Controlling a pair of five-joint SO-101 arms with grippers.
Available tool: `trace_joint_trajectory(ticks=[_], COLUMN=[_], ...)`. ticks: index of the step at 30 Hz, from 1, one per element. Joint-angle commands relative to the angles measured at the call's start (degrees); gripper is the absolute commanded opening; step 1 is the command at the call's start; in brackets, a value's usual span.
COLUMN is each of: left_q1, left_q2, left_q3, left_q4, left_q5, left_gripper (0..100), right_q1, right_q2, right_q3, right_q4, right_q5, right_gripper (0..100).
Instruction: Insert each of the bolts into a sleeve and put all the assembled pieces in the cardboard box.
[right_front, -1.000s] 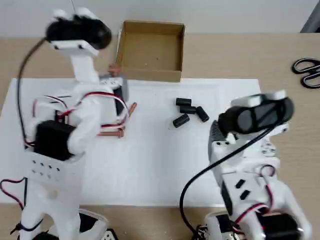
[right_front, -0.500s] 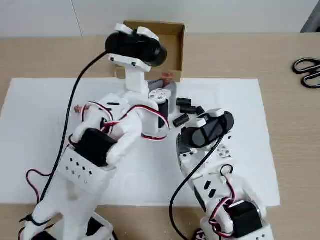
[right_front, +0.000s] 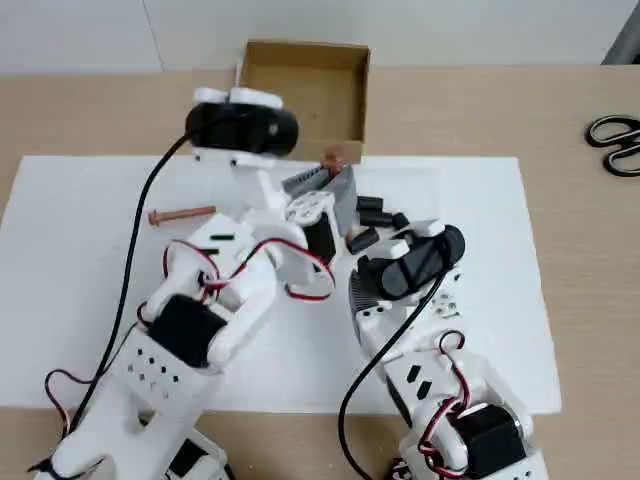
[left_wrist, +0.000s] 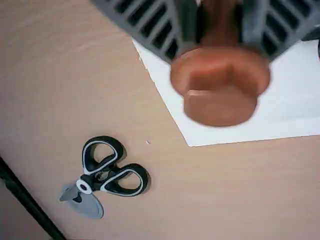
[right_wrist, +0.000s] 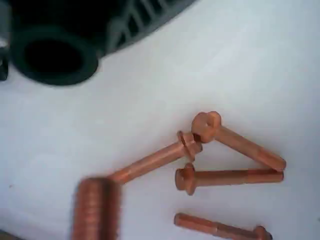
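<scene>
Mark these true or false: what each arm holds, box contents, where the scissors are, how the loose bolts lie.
1. The left gripper has its jaws shut on a copper bolt. True.
2. The cardboard box already holds assembled pieces. False: the part of its floor that shows is bare.
3. The scissors lie on the white paper. False: they lie on the bare table, off the paper.
4. The right gripper holds a black sleeve. True.
5. The loose bolts stand upright. False: they lie flat on the white paper.
</scene>
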Motion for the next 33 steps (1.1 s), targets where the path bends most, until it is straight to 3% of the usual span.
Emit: trace_joint_trajectory(ticks=[1, 9, 21, 33], left_q1=[1.49, 4.57, 4.84, 8.62], left_q2=[-2.64, -2.55, -2.55, -2.73], left_q3=[1.27, 6.55, 9.27, 8.84], left_q4=[-3.16, -10.73, -10.55, -4.48], left_q5=[0.53, 0.35, 0.35, -3.52], left_gripper=[1, 1, 1, 1], right_q1=[-0.13, -0.22, -0.04, -0.04], right_q2=[-0.75, -0.75, -0.75, -0.84], right_q3=[-0.35, -0.53, -0.62, -0.62], right_q4=[-1.45, -1.45, -1.45, -1.45], right_q5=[-0.7, -0.7, -0.7, -0.7], right_gripper=[0.3, 0.3, 0.3, 0.3])
